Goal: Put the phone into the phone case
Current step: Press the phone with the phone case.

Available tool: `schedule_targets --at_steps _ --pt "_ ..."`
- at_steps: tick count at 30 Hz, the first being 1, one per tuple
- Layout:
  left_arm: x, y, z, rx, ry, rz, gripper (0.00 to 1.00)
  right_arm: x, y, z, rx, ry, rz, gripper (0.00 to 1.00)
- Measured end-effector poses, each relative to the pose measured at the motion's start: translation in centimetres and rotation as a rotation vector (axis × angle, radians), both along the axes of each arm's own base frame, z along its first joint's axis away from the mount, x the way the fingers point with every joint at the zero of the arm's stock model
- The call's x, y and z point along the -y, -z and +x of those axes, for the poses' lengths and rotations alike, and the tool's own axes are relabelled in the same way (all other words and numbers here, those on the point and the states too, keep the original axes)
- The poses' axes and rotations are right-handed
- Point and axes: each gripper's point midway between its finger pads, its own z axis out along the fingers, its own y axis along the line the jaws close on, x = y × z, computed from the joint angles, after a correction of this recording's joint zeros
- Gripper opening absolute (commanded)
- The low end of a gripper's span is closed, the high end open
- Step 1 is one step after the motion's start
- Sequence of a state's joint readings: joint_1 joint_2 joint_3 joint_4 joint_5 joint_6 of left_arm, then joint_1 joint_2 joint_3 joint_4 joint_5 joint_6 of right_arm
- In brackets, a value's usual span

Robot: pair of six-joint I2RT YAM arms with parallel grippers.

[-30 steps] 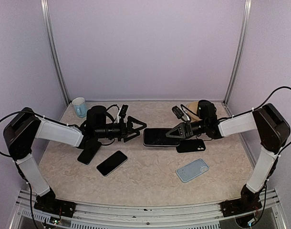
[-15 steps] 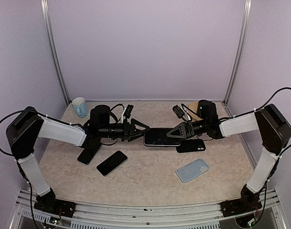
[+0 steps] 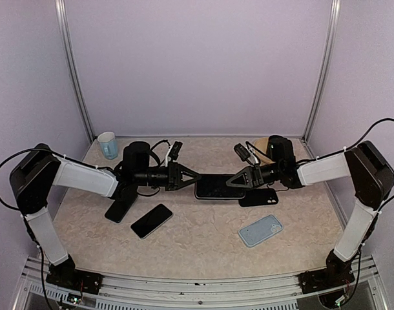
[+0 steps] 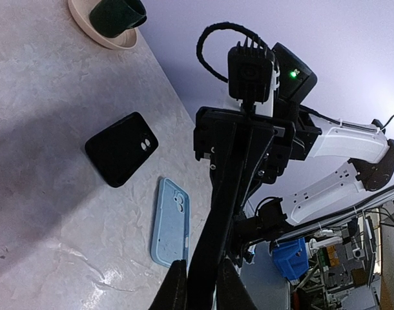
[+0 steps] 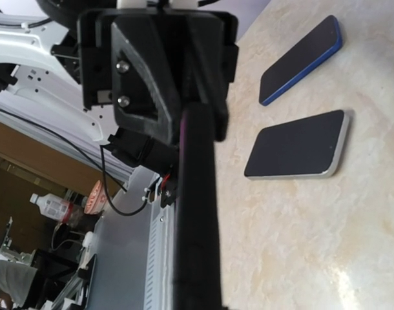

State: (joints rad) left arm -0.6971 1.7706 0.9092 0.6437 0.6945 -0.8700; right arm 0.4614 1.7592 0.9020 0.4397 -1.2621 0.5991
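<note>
A black phone (image 3: 219, 186) is held flat, screen up, between my two grippers at mid-table. My left gripper (image 3: 196, 177) is shut on its left end. In the left wrist view the fingers (image 4: 178, 274) pinch the phone (image 4: 213, 232) edge-on. My right gripper (image 3: 230, 183) is shut on the right end, and its wrist view shows the phone (image 5: 197, 194) as a dark bar running toward the left gripper. A black phone case (image 3: 258, 197) lies just right of the phone. A light blue phone case (image 3: 260, 230) lies nearer the front.
Two other phones lie front left: a black one (image 3: 152, 221) and a dark one (image 3: 121, 203) under the left arm. A pale mug (image 3: 107, 144) stands back left. A tan dish with a dark cup (image 4: 106, 22) sits back right.
My left gripper has moved right up to the phone's left end and closed from wide open onto it. The right gripper and the phone have stayed put.
</note>
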Motion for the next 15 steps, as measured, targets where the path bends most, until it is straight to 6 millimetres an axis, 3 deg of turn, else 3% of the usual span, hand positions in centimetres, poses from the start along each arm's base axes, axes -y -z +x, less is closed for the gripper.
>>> schedule_targets --at_steps 3,9,15 --pt "-0.01 -0.12 -0.08 0.014 0.01 -0.003 0.0 0.07 0.04 -0.01 -0.01 0.0 -0.002 0.0" --pt "0.03 -0.3 -0.24 0.032 0.024 -0.007 0.0 0.18 -0.03 -0.14 -0.022 -0.008 0.001 0.0" --pt "0.02 -0.25 -0.24 0.037 0.025 -0.005 0.18 0.18 -0.01 -0.14 -0.02 -0.008 0.001 0.0"
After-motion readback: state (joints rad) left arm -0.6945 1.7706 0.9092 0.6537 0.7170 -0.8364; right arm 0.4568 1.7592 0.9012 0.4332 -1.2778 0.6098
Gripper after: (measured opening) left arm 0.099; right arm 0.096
